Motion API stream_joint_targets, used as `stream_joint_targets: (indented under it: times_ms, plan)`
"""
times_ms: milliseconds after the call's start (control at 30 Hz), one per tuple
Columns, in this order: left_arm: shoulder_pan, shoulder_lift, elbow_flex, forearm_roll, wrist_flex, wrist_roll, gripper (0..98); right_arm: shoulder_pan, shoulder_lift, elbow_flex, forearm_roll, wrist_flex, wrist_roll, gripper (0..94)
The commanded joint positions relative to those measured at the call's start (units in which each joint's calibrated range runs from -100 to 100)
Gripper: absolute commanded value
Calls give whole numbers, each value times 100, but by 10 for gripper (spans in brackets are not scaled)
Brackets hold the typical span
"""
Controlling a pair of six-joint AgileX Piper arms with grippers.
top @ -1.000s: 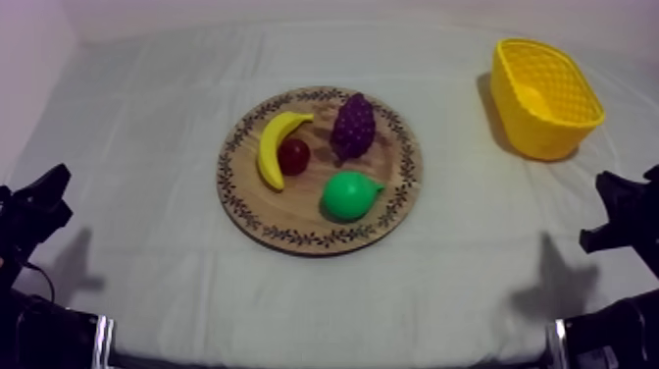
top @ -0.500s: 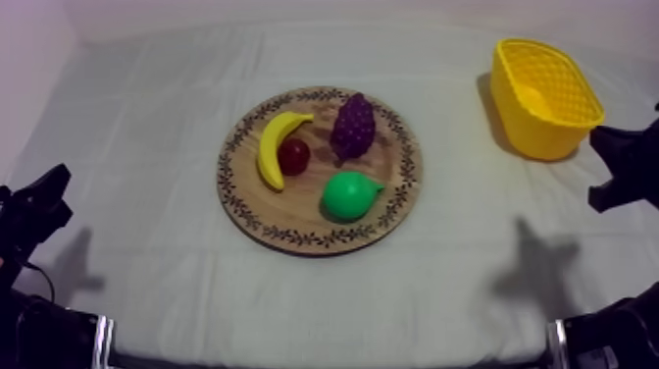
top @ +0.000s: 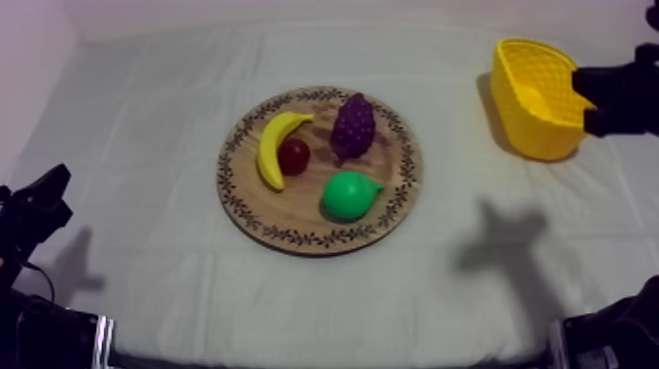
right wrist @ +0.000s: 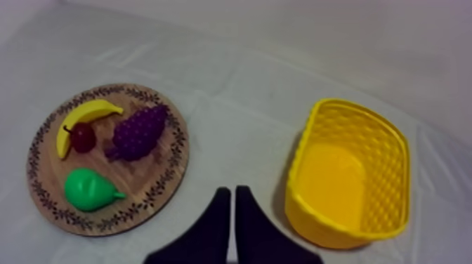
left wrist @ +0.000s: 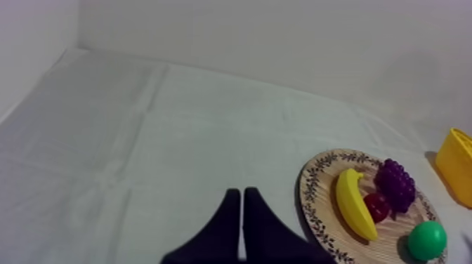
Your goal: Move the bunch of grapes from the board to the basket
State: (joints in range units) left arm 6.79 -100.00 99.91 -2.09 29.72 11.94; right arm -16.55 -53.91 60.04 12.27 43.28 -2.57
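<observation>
Hovering right gripper [right wrist: 232, 195] beside yellow basket [right wrist: 306, 210]

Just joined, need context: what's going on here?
Nothing is held yet. The right gripper, shut on nothing, hangs near the empty yellow basket. The left gripper rests shut, low at its side. The bunch of grapes lies on the wooden board with the banana, pear and small red fruit.

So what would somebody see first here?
The bright toy fruit on the round board in the middle of the table: purple grapes, a yellow banana, a green pear and a small red fruit. Next comes the yellow basket at the far right, with the black right gripper shut near it.
</observation>
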Motion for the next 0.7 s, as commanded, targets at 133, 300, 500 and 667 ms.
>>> stream_joint_targets:
  times_ms: [133, 300, 500, 667]
  plan:
    - [-2, 0, -2, 1, -6, 0, 1, -452, 1092, -1264, 310, 696, -552, 2]
    - [-2, 0, -2, 1, -6, 2, 1, -843, 1882, -2220, 515, 1500, -929, 2]
    - [-2, 0, -2, 1, -6, 0, 1, -1057, 2757, -3185, 627, 2109, -1244, 2]
    - [-2, 0, -2, 1, -6, 0, 1, -1159, 3459, -3972, 713, 2550, -1424, 2]
